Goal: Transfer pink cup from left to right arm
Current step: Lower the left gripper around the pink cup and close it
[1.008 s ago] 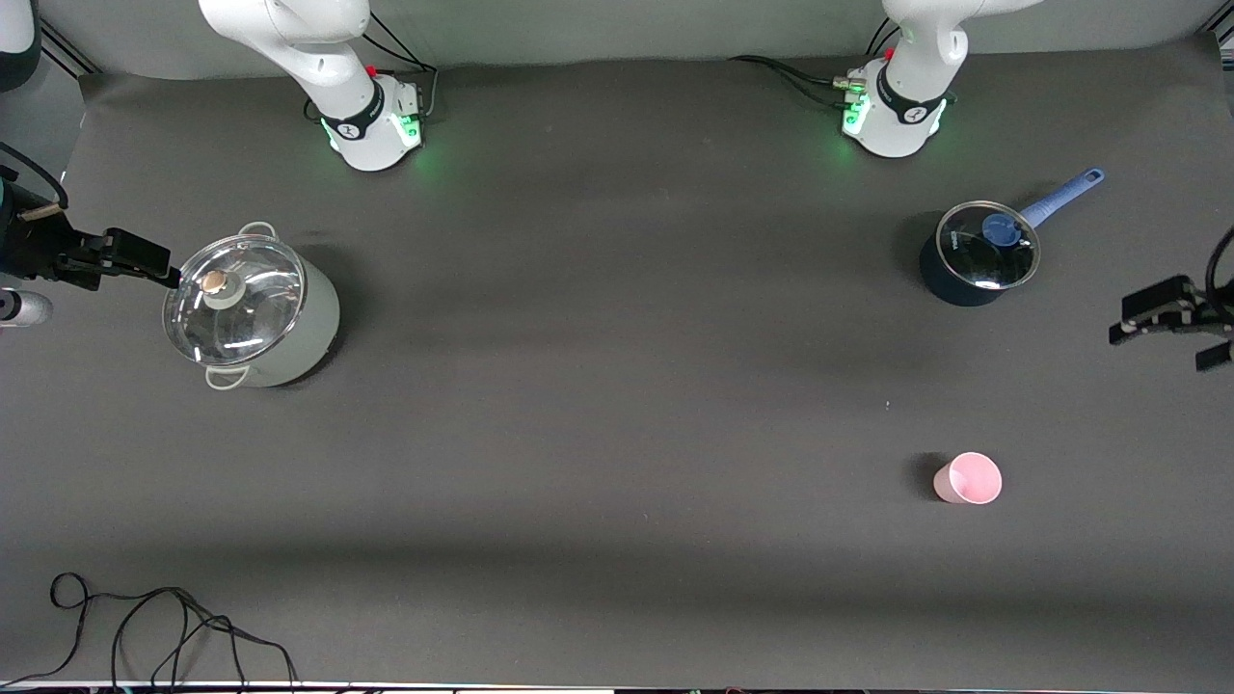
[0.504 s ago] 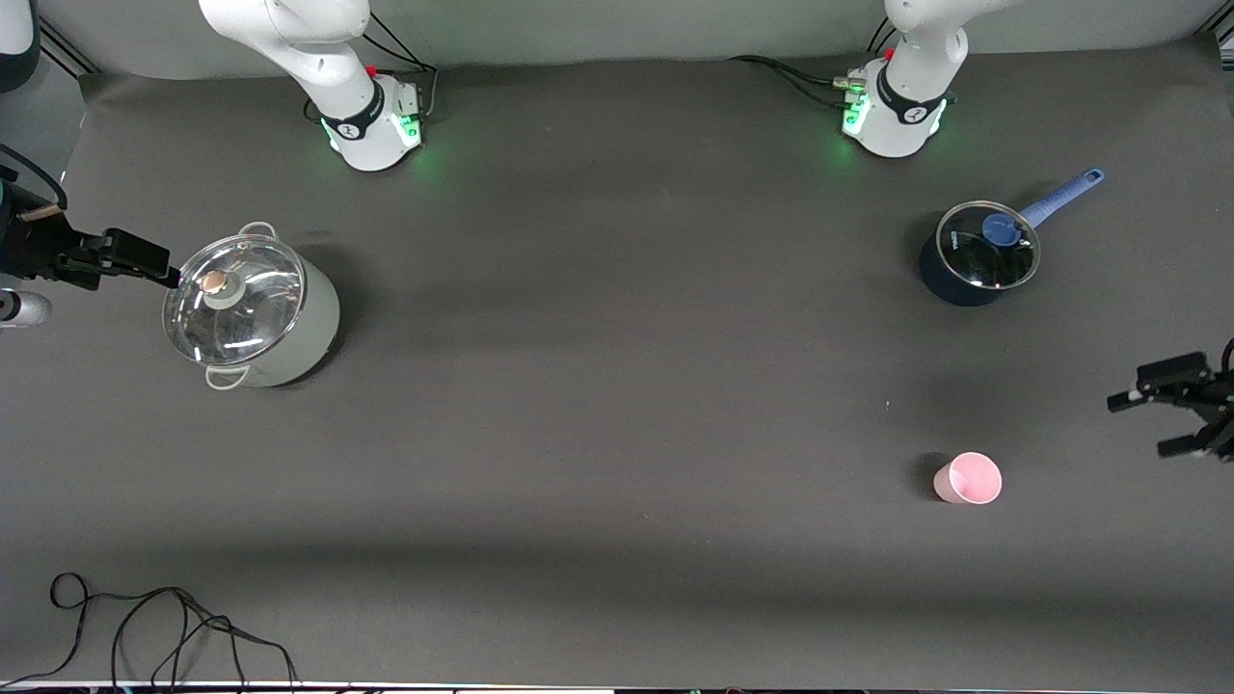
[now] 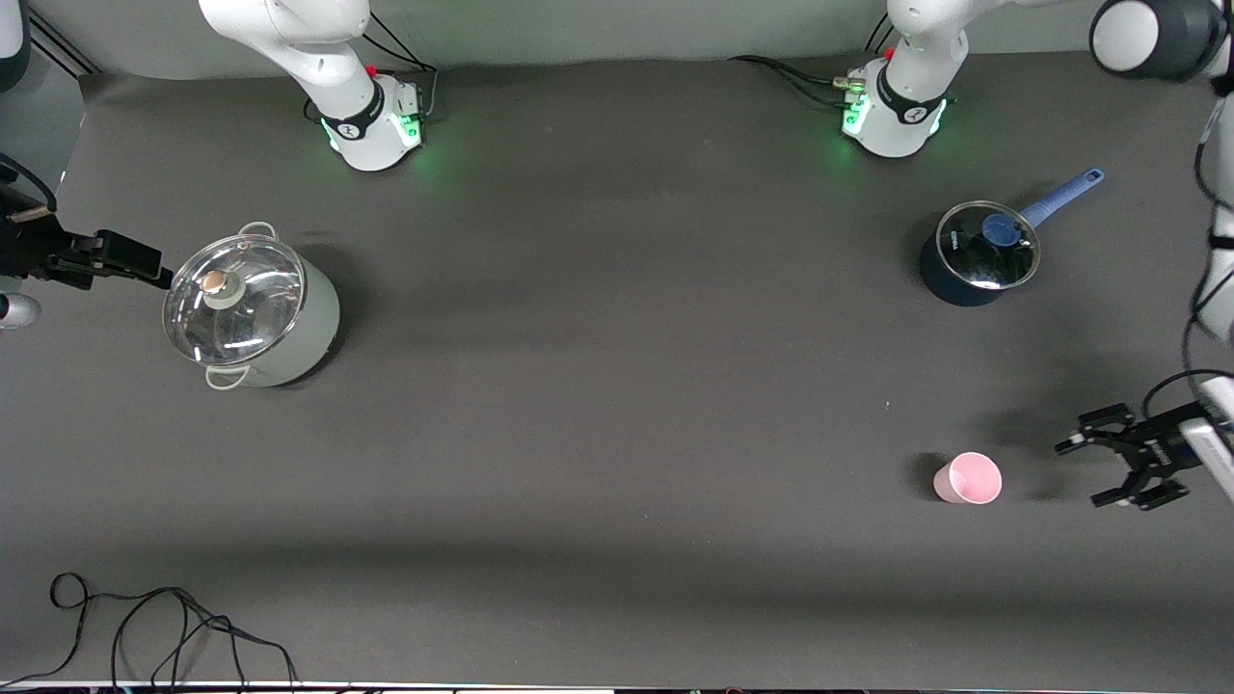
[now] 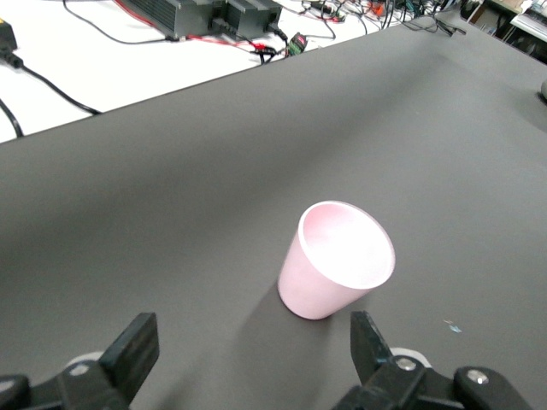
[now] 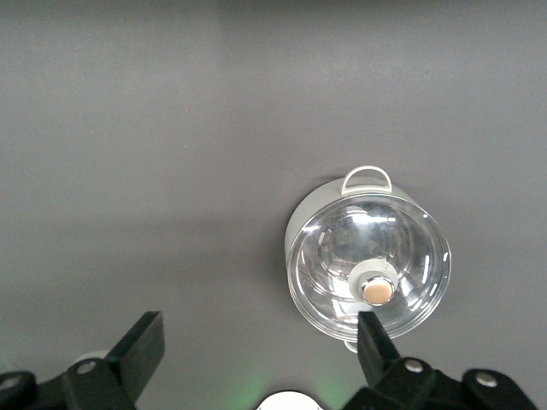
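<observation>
Standing upright on the bench (image 3: 617, 405) toward the left arm's end, the pink cup (image 3: 968, 479) is approached side-on by the left gripper (image 3: 1099, 472), whose fingers (image 4: 132, 346) are spread wide so the tumbler can be taken between them. The right gripper (image 3: 159, 268), fingers also spread, is kept waiting beside the lidded grey pot (image 3: 253, 313), presumably until the cup is brought over.

Both arms are glossy white with rounded jointed shells. Each base (image 3: 371, 120) carries a black band with a small white mark, a red button and a green glow on the desk (image 3: 617, 405); black cables trail from both. The left tool (image 3: 1109, 472) is black, with openwork linkage fingers (image 4: 132, 350) and silver screws. The right tool (image 3: 145, 265) is black too, with a grey knob (image 3: 17, 310) beside it.
</observation>
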Controlling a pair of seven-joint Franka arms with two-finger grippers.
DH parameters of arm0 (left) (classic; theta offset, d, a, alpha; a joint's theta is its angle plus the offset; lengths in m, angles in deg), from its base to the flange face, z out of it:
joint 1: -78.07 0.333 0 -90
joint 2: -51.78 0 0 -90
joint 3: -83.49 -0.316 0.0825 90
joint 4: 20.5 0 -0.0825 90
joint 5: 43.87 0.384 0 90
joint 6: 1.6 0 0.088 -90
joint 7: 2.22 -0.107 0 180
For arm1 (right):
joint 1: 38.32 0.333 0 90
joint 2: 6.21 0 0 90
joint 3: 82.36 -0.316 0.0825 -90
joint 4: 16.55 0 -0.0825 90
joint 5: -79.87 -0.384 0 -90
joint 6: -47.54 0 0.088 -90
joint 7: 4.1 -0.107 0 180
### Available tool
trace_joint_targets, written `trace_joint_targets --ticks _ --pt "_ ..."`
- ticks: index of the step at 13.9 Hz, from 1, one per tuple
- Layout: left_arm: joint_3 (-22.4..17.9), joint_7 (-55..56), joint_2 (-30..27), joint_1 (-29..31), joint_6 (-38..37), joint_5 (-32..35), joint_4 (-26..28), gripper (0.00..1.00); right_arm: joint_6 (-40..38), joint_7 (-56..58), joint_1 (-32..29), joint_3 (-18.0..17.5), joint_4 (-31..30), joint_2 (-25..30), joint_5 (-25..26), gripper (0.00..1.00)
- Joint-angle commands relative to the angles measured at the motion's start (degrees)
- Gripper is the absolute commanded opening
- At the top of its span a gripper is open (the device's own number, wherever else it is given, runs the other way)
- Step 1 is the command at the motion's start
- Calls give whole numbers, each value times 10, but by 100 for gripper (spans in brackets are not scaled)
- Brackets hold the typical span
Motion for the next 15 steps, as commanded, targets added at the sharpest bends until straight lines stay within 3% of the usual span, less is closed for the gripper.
trace_joint_targets --ticks 1,15 --pt "7 -82 38 1 10 -60 -20 100 -2 9 0 1 0 1 3 100" --pt "34 -378 93 26 -67 -196 17 98 -3 13 8 7 3 7 9 100"
